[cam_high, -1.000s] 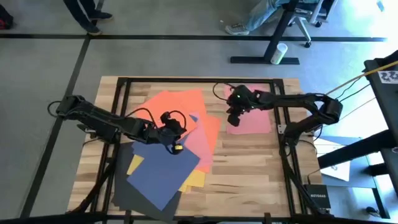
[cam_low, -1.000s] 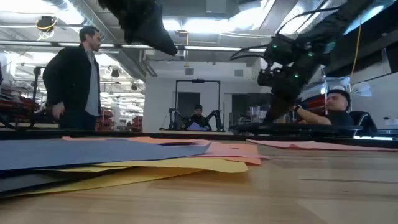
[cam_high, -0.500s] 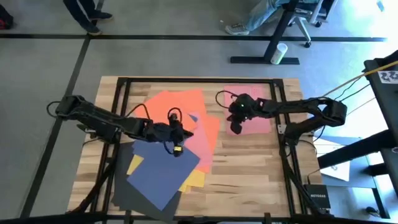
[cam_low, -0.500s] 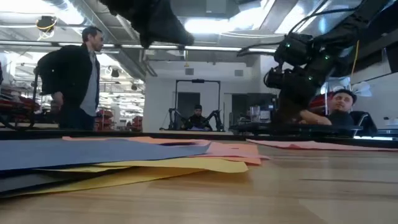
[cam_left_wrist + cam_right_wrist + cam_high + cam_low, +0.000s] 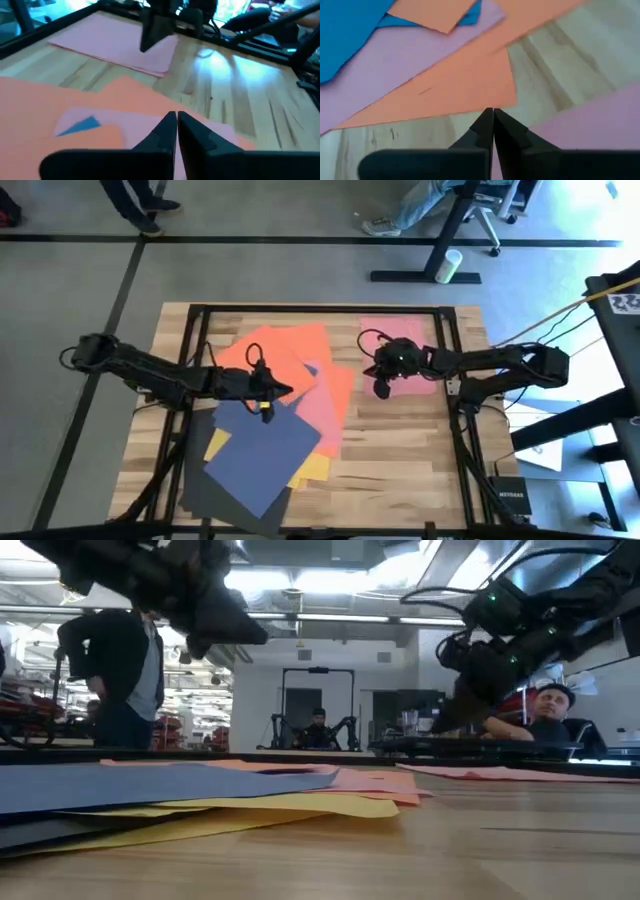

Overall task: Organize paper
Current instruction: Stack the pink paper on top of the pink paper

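Note:
The paper lies in a loose overlapping pile on the wooden table: an orange sheet [image 5: 285, 350], a pink sheet [image 5: 325, 412], a navy blue sheet [image 5: 262, 455], a yellow sheet [image 5: 314, 470] and a dark grey sheet [image 5: 205, 492]. A separate pink sheet [image 5: 412, 352] lies flat at the far right. My left gripper [image 5: 176, 116] is shut and hovers over the pile's orange and pink sheets [image 5: 285, 391]. My right gripper [image 5: 493, 112] is shut and hangs above bare wood, between the orange sheet's edge [image 5: 470, 85] and the separate pink sheet [image 5: 580, 125].
A dark metal frame [image 5: 320, 308] runs around the table top. Bare wood [image 5: 400, 450] lies at the near right. Beyond the table a person [image 5: 115, 670] stands and another [image 5: 545, 710] sits. A white cup [image 5: 452, 263] stands on the floor.
My left gripper has drawn back toward the table's left edge and come lower over the pile. My right gripper has moved a little toward the near edge, past the separate pink sheet's corner. The sheets have stayed where they were.

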`<state>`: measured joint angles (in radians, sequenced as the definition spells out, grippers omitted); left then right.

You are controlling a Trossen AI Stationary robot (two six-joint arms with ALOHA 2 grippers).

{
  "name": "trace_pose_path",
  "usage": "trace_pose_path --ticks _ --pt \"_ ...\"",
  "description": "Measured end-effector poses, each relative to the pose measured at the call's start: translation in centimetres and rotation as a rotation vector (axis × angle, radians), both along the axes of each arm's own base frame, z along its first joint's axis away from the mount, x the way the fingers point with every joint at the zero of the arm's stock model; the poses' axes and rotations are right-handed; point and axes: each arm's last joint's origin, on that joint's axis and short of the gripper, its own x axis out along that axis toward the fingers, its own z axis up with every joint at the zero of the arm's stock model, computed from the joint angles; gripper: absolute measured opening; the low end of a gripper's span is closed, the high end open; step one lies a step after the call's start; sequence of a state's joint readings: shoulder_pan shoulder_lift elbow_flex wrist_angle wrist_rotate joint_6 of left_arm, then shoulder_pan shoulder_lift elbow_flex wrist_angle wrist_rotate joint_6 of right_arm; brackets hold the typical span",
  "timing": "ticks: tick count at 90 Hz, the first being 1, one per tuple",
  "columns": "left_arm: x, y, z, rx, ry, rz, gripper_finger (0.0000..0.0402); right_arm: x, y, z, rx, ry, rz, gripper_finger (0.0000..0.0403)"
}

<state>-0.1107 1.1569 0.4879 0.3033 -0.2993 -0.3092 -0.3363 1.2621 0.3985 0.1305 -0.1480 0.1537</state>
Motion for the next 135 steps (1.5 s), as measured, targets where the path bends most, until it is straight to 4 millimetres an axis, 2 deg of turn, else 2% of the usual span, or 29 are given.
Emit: trace_pose_path --ticks 17,35,59,95,115,135 --pt "-0.2 1.0 -0.2 -0.004 0.006 0.045 0.0000 0.8 0.6 1.0 -0.057 0.099 -0.036 0.0000" --pt "-0.1 2.0 -0.3 -0.004 0.012 0.085 0.0000 1.1 -0.7 2.1 -0.104 0.122 -0.104 0.0000" --pt "-0.2 2.8 -0.5 -0.027 0.028 0.130 0.0000 2.6 -4.2 4.3 -0.117 0.076 -0.221 0.0000" --pt "-0.4 3.0 -0.9 -0.053 0.063 0.155 0.0000 6.7 -10.9 5.5 -0.107 0.226 -0.283 0.0000" --pt "-0.5 3.0 -1.2 -0.070 0.093 0.164 0.0000 8.0 -13.4 4.4 -0.087 0.333 -0.256 0.0000" --pt "-0.5 3.0 -1.2 -0.070 0.096 0.164 0.0000 8.1 -14.9 2.9 -0.072 0.371 -0.256 0.0000"
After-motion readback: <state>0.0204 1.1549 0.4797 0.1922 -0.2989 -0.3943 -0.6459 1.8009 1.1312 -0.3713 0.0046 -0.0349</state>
